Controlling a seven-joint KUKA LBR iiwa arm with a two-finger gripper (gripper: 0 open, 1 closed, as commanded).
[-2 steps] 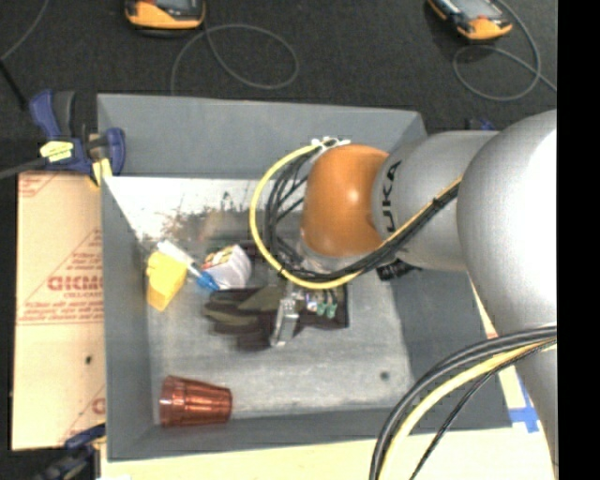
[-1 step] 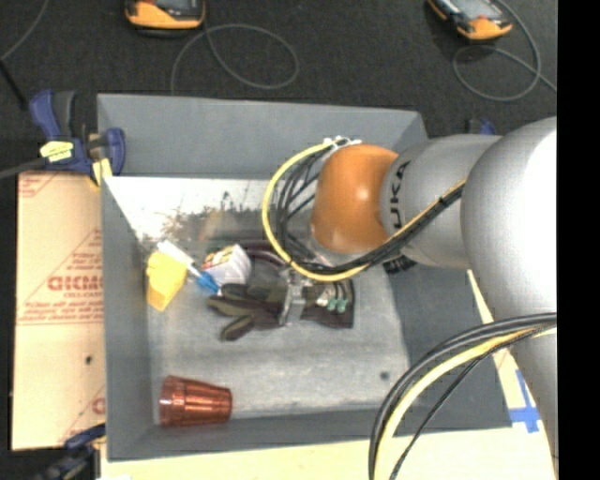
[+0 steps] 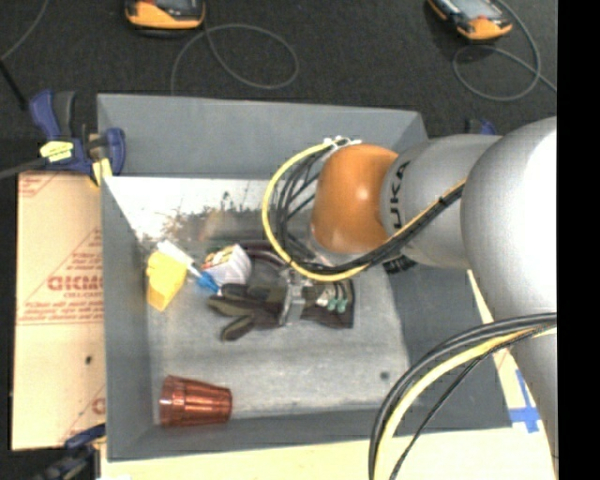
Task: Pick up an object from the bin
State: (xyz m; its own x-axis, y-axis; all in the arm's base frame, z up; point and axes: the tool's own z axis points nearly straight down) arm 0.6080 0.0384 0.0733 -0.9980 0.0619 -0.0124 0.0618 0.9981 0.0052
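- Noted gripper (image 3: 293,305) low over dark floppy item (image 3: 242,314), centre of bin (image 3: 281,384); cannot tell whether open or closed.
- Logged yellow block (image 3: 165,277) left of it, copper cup (image 3: 193,401) on its side.

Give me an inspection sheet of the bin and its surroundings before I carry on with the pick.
Surface: grey metal bin, floor speckled, dark smudges along the far wall.
Job's things: yellow block at left; white and blue packet beside it; dark brown limp thing in the middle; copper-coloured cup on its side, near left corner.
Clutter: dark flat thing partly under the wrist.
Grippers: gripper low at the dark brown limp thing's right end.
Cables: yellow and black cables looped round the orange wrist cover.
Surroundings: two orange and black devices with thin leads on the dark floor.
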